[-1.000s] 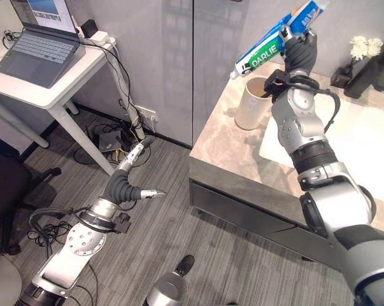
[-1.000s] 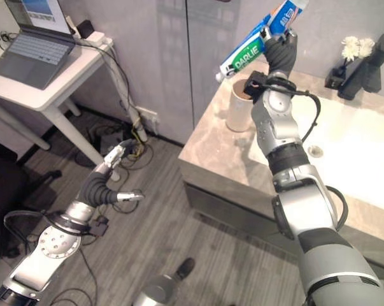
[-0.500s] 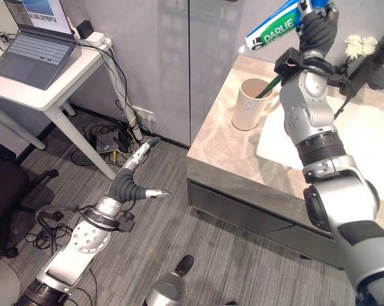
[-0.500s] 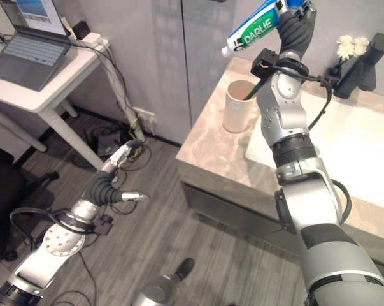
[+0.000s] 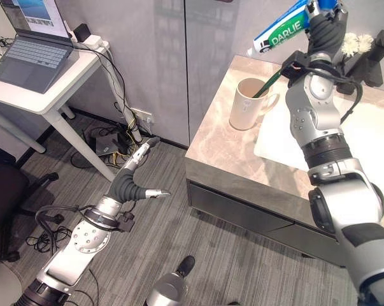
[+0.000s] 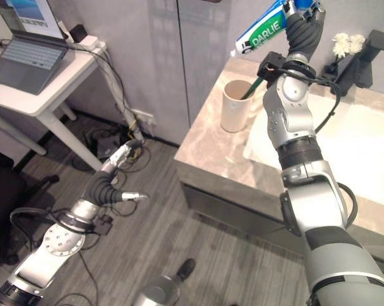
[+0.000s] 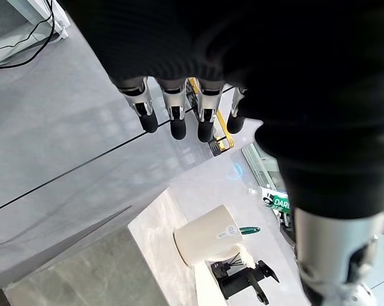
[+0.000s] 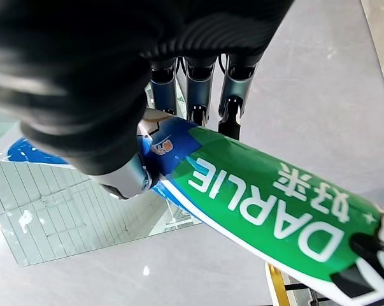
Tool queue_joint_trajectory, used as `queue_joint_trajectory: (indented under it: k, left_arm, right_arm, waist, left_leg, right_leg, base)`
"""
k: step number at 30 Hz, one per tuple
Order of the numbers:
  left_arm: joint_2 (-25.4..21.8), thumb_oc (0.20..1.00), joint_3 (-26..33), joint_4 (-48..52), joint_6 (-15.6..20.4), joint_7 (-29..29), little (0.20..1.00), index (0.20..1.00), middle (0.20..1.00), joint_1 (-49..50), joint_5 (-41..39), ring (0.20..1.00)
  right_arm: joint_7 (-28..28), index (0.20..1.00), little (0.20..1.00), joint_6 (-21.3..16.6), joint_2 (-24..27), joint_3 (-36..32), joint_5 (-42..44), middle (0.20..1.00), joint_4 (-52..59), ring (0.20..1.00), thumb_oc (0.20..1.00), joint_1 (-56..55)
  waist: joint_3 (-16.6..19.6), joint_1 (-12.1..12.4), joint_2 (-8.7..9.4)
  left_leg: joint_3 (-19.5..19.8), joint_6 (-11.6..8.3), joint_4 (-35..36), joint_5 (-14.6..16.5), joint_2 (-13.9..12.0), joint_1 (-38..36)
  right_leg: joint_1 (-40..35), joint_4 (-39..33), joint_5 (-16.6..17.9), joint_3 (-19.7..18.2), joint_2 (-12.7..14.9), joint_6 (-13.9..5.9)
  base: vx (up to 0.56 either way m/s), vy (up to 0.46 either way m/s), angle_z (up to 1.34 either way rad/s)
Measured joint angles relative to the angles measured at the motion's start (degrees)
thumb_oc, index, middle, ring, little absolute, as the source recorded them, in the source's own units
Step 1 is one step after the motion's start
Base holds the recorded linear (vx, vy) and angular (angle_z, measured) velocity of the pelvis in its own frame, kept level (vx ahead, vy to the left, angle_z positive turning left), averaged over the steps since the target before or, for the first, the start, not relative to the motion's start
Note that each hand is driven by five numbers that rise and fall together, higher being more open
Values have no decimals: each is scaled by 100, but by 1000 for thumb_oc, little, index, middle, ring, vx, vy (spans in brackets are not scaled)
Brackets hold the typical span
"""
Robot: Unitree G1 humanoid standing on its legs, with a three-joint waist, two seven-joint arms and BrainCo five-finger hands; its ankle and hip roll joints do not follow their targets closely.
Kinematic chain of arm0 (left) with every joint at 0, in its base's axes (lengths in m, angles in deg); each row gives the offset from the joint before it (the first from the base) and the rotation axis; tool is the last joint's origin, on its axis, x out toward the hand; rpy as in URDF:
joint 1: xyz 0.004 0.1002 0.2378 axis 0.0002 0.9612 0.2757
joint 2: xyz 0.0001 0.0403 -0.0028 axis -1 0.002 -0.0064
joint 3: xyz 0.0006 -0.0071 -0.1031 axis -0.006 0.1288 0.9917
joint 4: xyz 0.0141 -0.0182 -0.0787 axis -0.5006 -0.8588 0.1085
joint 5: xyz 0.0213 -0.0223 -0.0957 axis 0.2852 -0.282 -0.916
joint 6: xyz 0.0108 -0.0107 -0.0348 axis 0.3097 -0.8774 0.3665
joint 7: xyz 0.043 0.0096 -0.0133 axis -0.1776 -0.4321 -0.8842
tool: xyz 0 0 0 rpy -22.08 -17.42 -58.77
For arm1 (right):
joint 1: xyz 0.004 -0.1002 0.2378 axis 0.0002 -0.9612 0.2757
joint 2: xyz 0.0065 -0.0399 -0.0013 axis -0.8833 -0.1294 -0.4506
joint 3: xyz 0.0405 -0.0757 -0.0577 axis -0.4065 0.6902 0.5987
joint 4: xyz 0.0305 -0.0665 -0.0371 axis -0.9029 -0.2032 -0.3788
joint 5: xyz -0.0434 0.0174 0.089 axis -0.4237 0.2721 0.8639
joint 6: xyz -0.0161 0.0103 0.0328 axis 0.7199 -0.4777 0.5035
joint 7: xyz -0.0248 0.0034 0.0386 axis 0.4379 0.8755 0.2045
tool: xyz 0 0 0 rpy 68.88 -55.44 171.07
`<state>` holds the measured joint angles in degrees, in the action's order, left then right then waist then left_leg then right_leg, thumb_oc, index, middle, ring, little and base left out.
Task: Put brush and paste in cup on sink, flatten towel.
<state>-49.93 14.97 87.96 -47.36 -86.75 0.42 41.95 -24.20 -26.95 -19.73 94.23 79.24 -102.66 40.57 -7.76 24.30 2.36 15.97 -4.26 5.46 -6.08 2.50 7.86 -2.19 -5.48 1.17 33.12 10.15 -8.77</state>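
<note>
We are holding the toothpaste tube [image 5: 283, 31] in our right robot hand [image 5: 324, 25], fingers curled around its tail end, above the cup [image 5: 247, 104] on the counter [image 5: 227, 146]. The cap end is pointing toward 9 o'clock. The tube is probably light, soft and slippery, so gripping near the stiffer tail seems safer. A green toothbrush [image 5: 268, 81] is already standing in the cup. Our left robot hand [image 5: 135, 185] is hanging relaxed and empty over the floor.
</note>
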Motion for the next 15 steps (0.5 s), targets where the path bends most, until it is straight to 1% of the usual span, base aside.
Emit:
queue_joint_trajectory:
  k: [7, 15]
  left_arm:
    - [0, 1000, 4, 0, -1, -1, 1000, 1000, 1000, 4, 1, 1000]
    - [0, 1000, 8, 0, -1, -1, 1000, 1000, 1000, 8, 2, 1000]
  right_arm:
    - [3, 200, 200, 1, -11, -3, -1, 200, -13, 200, 200, -34]
    - [49, 200, 200, 9, -42, -2, -117, 200, 42, 200, 200, -283]
  waist:
    - [0, -3, 0]
    - [0, -44, -3]
  left_leg:
    - [-21, 0, 0, 0, -3, -17]
    - [-96, -1, 1, 1, -20, -76]
  right_leg:
    - [-5, -1, 1, -20, 1, 1]
    - [-15, -1, 22, -126, 0, 20]
  base:
    - [-1, -1, 0]
    - [-2, -4, -6]
